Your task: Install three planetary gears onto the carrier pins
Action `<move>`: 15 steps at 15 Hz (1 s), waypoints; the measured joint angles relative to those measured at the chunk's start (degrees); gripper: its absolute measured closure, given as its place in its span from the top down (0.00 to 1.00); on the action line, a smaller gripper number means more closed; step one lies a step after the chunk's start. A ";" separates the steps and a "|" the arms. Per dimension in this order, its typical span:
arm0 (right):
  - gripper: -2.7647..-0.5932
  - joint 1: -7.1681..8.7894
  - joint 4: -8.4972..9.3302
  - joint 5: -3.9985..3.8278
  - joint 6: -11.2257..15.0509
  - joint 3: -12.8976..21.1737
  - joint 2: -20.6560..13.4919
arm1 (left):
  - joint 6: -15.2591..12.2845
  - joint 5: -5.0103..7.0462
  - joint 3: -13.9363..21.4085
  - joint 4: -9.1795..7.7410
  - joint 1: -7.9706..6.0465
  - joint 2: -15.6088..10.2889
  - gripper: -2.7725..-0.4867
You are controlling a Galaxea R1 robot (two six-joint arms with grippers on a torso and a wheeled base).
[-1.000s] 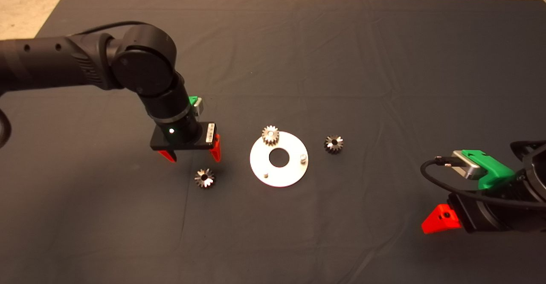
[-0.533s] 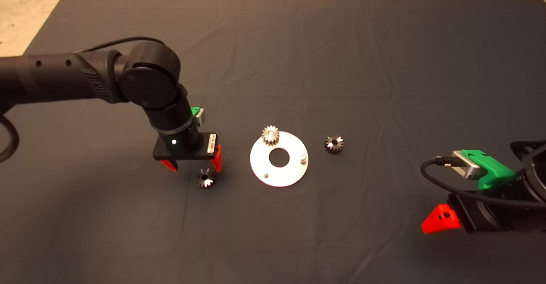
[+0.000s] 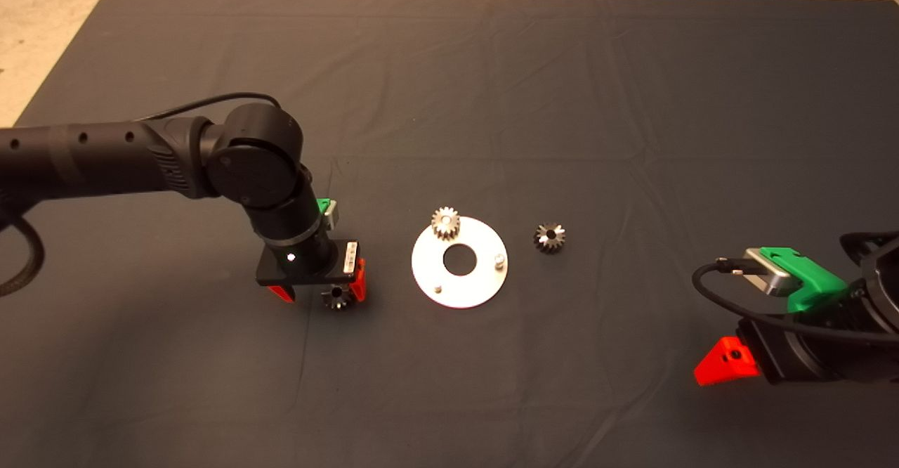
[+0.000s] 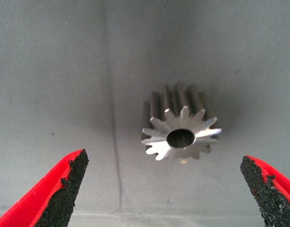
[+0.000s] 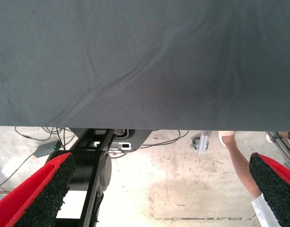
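Observation:
A flat silver disc [image 3: 477,289] with a large centre hole lies mid-mat. One planetary gear [image 3: 445,223] sits on its far pin; two bare carrier pins [image 3: 499,260] [image 3: 437,288] stand near its right and front edges. A second gear [image 3: 550,237] lies on the mat right of the disc. The third gear [image 3: 338,298] [image 4: 181,125] lies left of the disc, directly under my left gripper [image 3: 322,292] [image 4: 166,189], which is open with a finger on each side of the gear, not touching it. My right gripper [image 5: 159,189] waits open at the lower right.
The dark mat [image 3: 491,88] has creases and bare cloth all round the parts. Past its edge, the right wrist view shows the floor, cables, a black robot base [image 5: 95,165] and a person's leg [image 5: 239,161].
My left arm has moved toward the front and lowered over the left gear, so the gear now sits between the open fingers. The right arm and the other parts have not moved.

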 joint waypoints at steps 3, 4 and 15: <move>0.99 0.00 0.00 0.02 0.00 0.00 0.00 | 0.24 -0.95 0.00 0.66 0.01 0.00 0.81; 0.99 0.00 0.00 0.02 0.00 0.00 0.00 | 0.27 -1.21 0.00 0.86 0.01 0.03 0.81; 0.99 0.00 0.00 0.02 0.00 0.00 -0.02 | 1.02 -2.09 -0.07 4.02 2.38 0.41 0.81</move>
